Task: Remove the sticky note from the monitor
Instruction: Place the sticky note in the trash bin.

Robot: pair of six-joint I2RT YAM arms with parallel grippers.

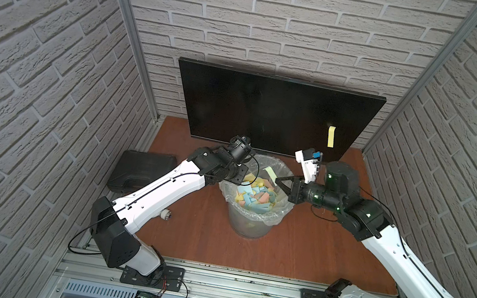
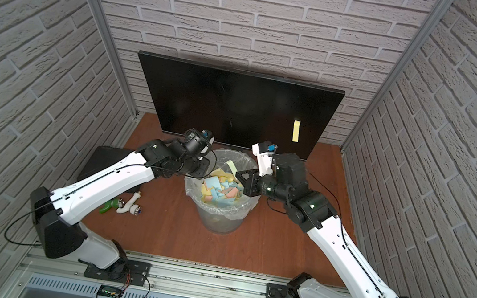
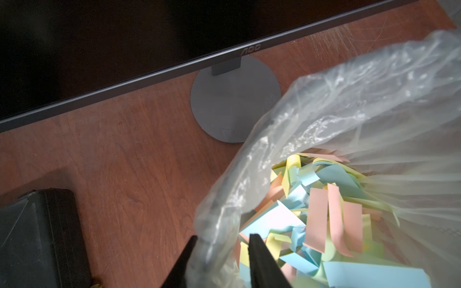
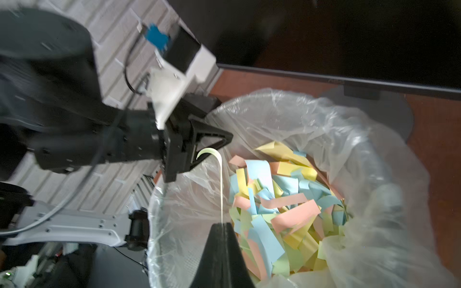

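Pinching sticky note [image 4: 221,189]: right gripper [image 4: 222,224] above bin [image 4: 274,104].

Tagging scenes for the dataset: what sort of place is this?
Probably a robot test cell staged as an office desk: brick-print wall panels, a monitor on a wood-look table, a bin full of sticky notes.

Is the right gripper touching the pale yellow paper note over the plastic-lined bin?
Touching: the right wrist view shows the right gripper shut on the pale yellow paper note's end.
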